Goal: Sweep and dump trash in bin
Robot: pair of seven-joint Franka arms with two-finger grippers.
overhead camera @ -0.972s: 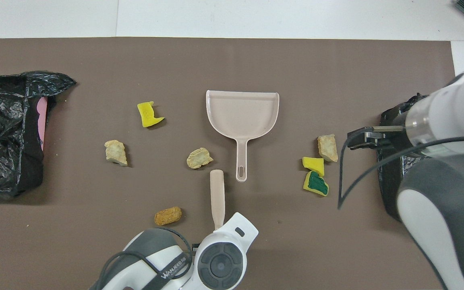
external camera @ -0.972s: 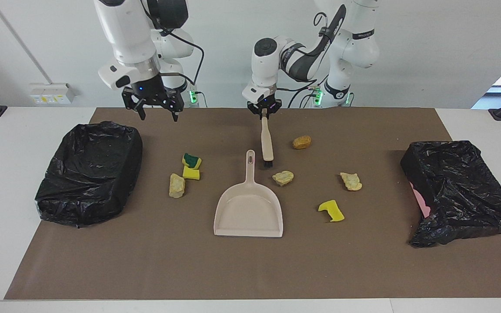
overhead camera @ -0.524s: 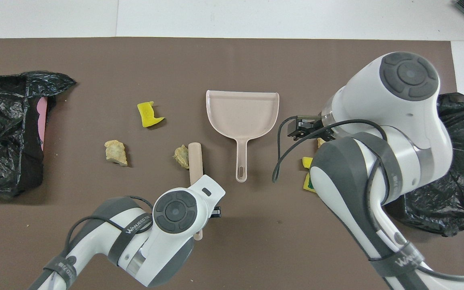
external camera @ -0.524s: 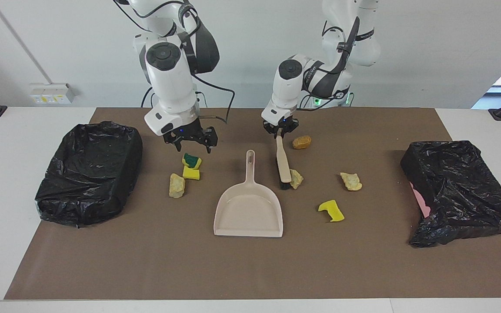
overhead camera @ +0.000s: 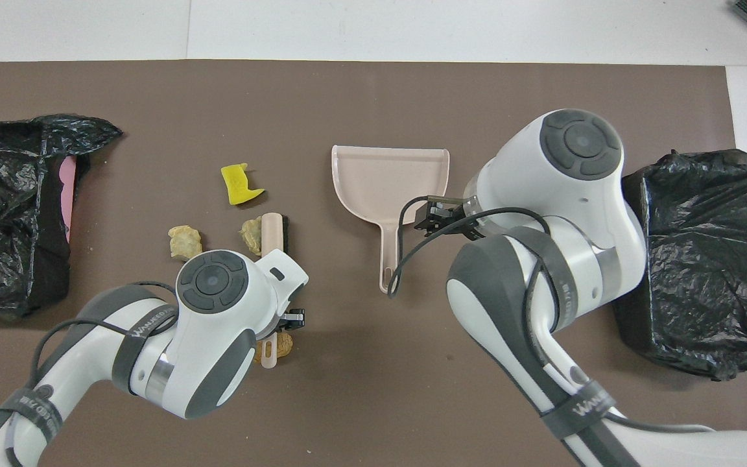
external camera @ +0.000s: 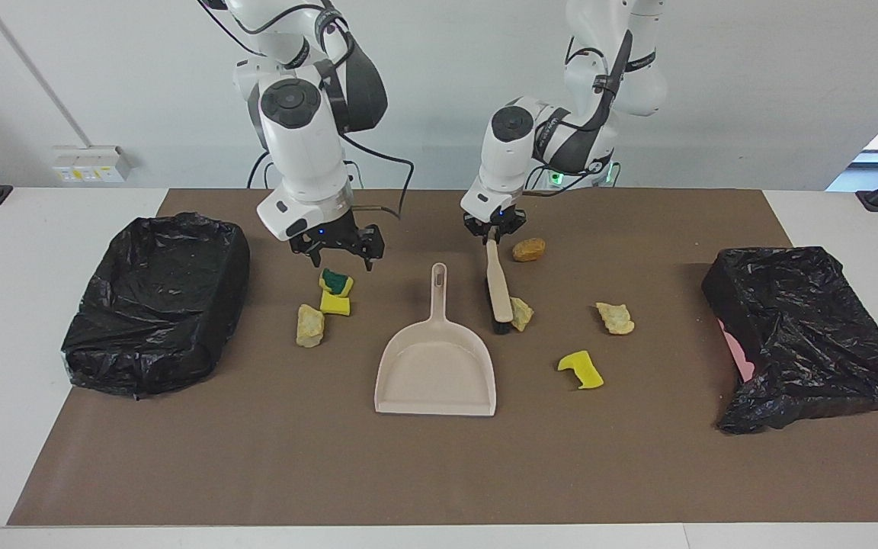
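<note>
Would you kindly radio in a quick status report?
Left gripper shut on brush, bristles against a tan scrap. Right gripper open near dustpan handle. Dustpan empty, nothing blocking.

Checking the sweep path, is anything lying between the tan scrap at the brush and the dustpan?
Only the brush, held by the left gripper: its bristles stand between the tan scrap and the dustpan.

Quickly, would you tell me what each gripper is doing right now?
Left gripper: shut on the brush handle, bristles beside a tan scrap.
Right gripper: open, holding nothing, near the dustpan handle.
</note>
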